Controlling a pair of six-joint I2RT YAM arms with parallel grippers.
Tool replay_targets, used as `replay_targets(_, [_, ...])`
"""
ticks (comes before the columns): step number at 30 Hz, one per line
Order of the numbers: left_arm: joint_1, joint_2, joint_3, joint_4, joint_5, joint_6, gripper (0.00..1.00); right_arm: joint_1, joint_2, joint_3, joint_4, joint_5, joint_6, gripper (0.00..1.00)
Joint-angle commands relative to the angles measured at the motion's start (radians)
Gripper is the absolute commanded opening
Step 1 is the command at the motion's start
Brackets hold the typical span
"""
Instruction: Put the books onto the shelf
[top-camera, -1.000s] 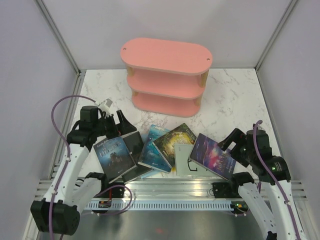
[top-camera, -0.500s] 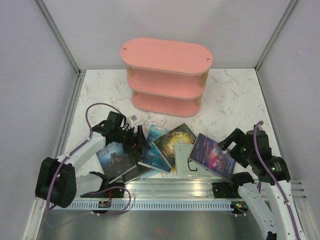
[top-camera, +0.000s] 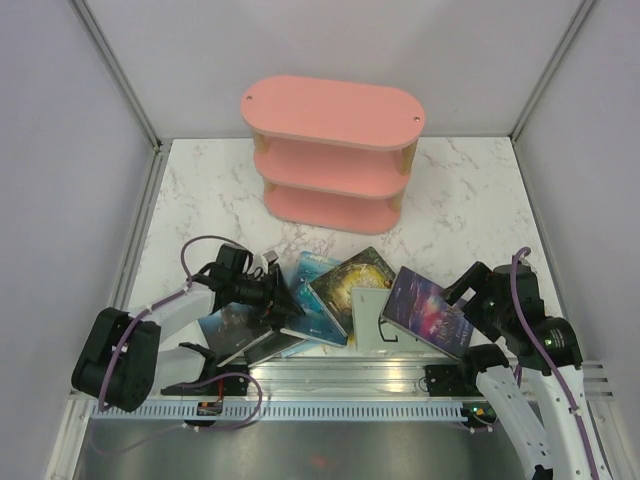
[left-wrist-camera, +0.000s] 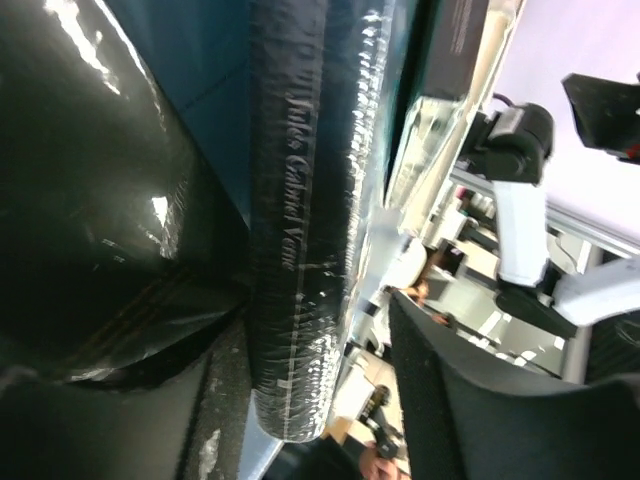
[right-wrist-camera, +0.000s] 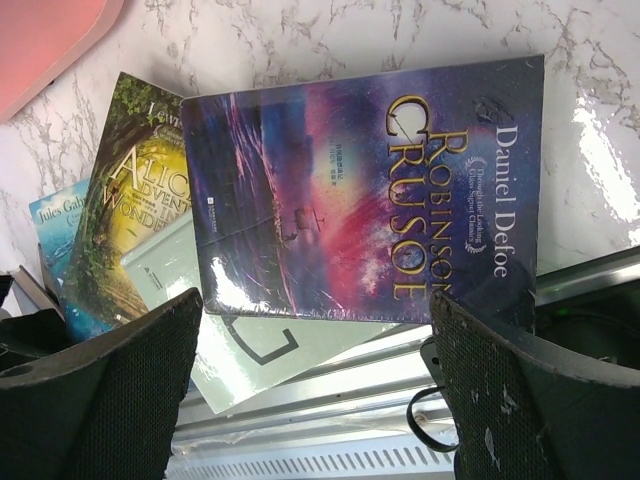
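At the left end of the books (top-camera: 340, 290), the left hand (top-camera: 278, 298) reaches in low and sideways. It is half-open astride the blue book (left-wrist-camera: 300, 250), spine along its fingers, one finger (left-wrist-camera: 470, 400) visibly clear. The shelf (top-camera: 333, 160) stands well behind. The right hand (right-wrist-camera: 315, 350) hangs wide open and empty over the purple book (right-wrist-camera: 370, 190).

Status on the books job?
Left gripper at spine of blue book, grip unclear. Right gripper open over purple book. Books piled on table, none seen on shelf. Path to shelf looks open.
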Motion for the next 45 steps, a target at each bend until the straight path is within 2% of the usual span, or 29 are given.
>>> replay_targets(1, [-0.025, 0.044, -0.054, 0.125, 0.048, -0.075, 0.57, 0.001, -0.011, 0.016, -0.031, 0.029, 0.017, 0.97])
replay_targets(6, [-0.038, 0.074, -0.065, 0.227, 0.072, -0.110, 0.40, 0.000, -0.009, 0.016, -0.036, 0.037, 0.018, 0.97])
replay_targets(9, [-0.049, 0.084, -0.070, 0.318, 0.087, -0.150, 0.02, 0.001, -0.011, 0.016, -0.036, 0.040, 0.018, 0.97])
replay_targets(11, [-0.052, 0.070, -0.056, 0.334, 0.081, -0.158, 0.02, 0.001, -0.012, 0.016, -0.036, 0.041, 0.019, 0.97])
replay_targets(12, [-0.051, 0.058, -0.041, 0.287, 0.072, -0.143, 0.02, 0.000, -0.014, 0.022, -0.035, 0.038, 0.018, 0.97])
replay_targets(15, [-0.032, -0.002, 0.094, 0.031, -0.067, 0.010, 0.02, 0.001, -0.011, 0.042, 0.004, -0.014, -0.001, 0.97])
replay_targets(16, [0.004, -0.010, 0.126, -0.095, -0.086, 0.044, 0.02, 0.001, -0.008, 0.045, 0.051, -0.061, -0.010, 0.97])
replay_targets(18, [0.065, -0.031, 0.205, -0.181, -0.097, 0.129, 0.02, 0.001, -0.003, 0.053, 0.106, -0.127, -0.021, 0.98])
replay_targets(19, [0.142, -0.039, 0.225, -0.245, -0.086, 0.148, 0.02, 0.001, 0.004, 0.055, 0.155, -0.190, -0.022, 0.98])
replay_targets(22, [0.274, -0.056, 0.303, -0.300, -0.012, 0.211, 0.02, 0.001, 0.024, 0.053, 0.229, -0.271, -0.013, 0.98])
replay_targets(26, [0.319, -0.015, 0.431, -0.332, 0.058, 0.247, 0.02, 0.001, 0.047, 0.033, 0.375, -0.403, 0.019, 0.98])
replay_targets(30, [0.347, 0.050, 0.524, -0.338, 0.080, 0.245, 0.02, 0.001, 0.090, 0.018, 0.517, -0.469, 0.085, 0.98])
replay_targets(31, [0.385, 0.065, 0.551, -0.331, 0.093, 0.245, 0.02, 0.001, 0.100, 0.016, 0.537, -0.473, 0.091, 0.98])
replay_targets(35, [0.417, 0.119, 0.555, -0.168, 0.175, 0.126, 0.02, 0.001, 0.127, 0.013, 0.542, -0.483, 0.079, 0.98])
replay_targets(38, [0.416, 0.162, 0.526, 0.022, 0.228, 0.006, 0.02, 0.001, 0.113, -0.004, 0.538, -0.488, 0.077, 0.98])
replay_targets(39, [0.417, 0.173, 0.515, 0.124, 0.233, -0.026, 0.02, 0.000, 0.098, -0.010, 0.536, -0.486, 0.079, 0.98])
replay_targets(41, [0.417, 0.212, 0.481, 0.223, 0.250, -0.126, 0.02, 0.001, 0.081, -0.030, 0.532, -0.486, 0.083, 0.98])
replay_targets(42, [0.417, 0.226, 0.467, 0.358, 0.253, -0.164, 0.02, 0.000, 0.066, -0.037, 0.530, -0.488, 0.087, 0.98])
replay_targets(45, [0.417, 0.297, 0.408, 0.595, 0.264, -0.342, 0.02, 0.001, 0.044, -0.057, 0.527, -0.486, 0.090, 0.98])
